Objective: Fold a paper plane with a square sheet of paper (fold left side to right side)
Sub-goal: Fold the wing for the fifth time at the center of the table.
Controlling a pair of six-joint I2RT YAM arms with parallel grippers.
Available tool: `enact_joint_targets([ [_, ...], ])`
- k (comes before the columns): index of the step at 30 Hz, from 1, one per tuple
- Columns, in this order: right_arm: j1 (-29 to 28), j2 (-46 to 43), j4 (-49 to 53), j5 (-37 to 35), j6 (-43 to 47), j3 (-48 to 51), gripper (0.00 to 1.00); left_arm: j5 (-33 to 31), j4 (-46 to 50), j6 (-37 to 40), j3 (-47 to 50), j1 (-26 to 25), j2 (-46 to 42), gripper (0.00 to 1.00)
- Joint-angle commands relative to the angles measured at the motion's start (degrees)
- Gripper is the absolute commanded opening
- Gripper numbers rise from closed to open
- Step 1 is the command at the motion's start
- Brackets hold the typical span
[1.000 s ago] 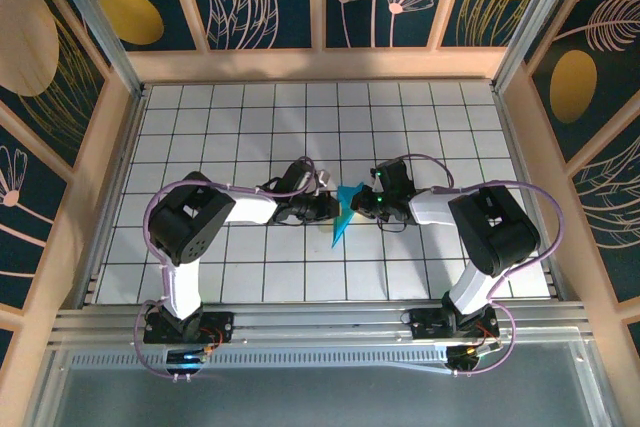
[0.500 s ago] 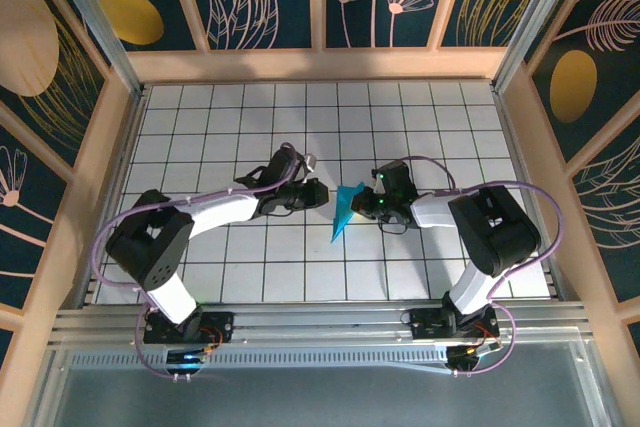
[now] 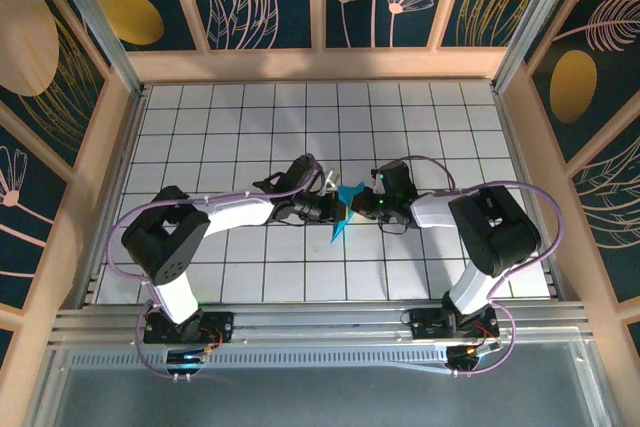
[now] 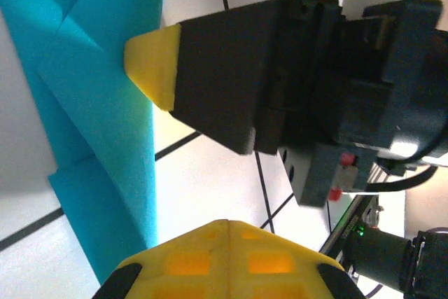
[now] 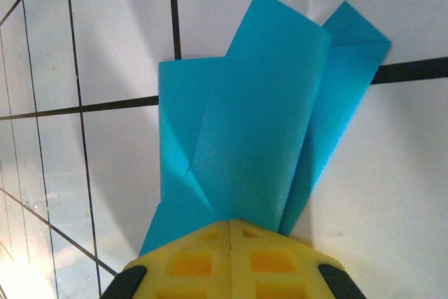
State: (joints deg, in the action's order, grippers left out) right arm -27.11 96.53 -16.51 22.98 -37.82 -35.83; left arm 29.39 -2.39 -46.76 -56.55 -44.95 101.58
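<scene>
The square sheet of paper [image 3: 345, 211] is turquoise and folded into a narrow pointed shape with several layers, lying mid-table. My right gripper [image 3: 363, 205] is shut, its yellow tips [image 5: 231, 232] resting on the paper's [image 5: 266, 124] right edge, where a flap curls up. From the left wrist camera, the right gripper's yellow tip [image 4: 150, 57] touches the paper's [image 4: 91, 103] face. My left gripper [image 3: 334, 209] is shut with nothing between its yellow fingers [image 4: 273, 260], just beside the paper's left edge.
The white tiled table [image 3: 250, 117] is walled by wooden frames [image 3: 100, 177] on the left, back and right. Both arm bases [image 3: 185, 325] sit at the near edge on an aluminium rail.
The left arm drew back to the left, then returned to the paper's left edge, and its jaws closed fully. The right gripper stayed on the paper.
</scene>
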Motion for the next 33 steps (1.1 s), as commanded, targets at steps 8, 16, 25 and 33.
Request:
enact_joint_targets([
  [8,-0.35,1.81,9.3,-4.06,1.44,1.91,0.0,1.85,0.82,-0.1,-1.66,0.3,3.89,0.07],
  [16,-0.32,2.01,9.97,-4.44,1.61,1.73,0.0,0.63,2.14,1.04,-0.92,0.3,5.53,0.07],
  [25,-0.33,2.0,10.54,-4.7,1.73,1.51,0.0,-0.23,2.33,1.68,0.5,0.3,6.7,0.07],
  [33,-0.37,2.08,10.75,-4.79,1.69,1.38,0.0,-0.2,1.78,1.48,0.48,0.3,7.1,0.07],
])
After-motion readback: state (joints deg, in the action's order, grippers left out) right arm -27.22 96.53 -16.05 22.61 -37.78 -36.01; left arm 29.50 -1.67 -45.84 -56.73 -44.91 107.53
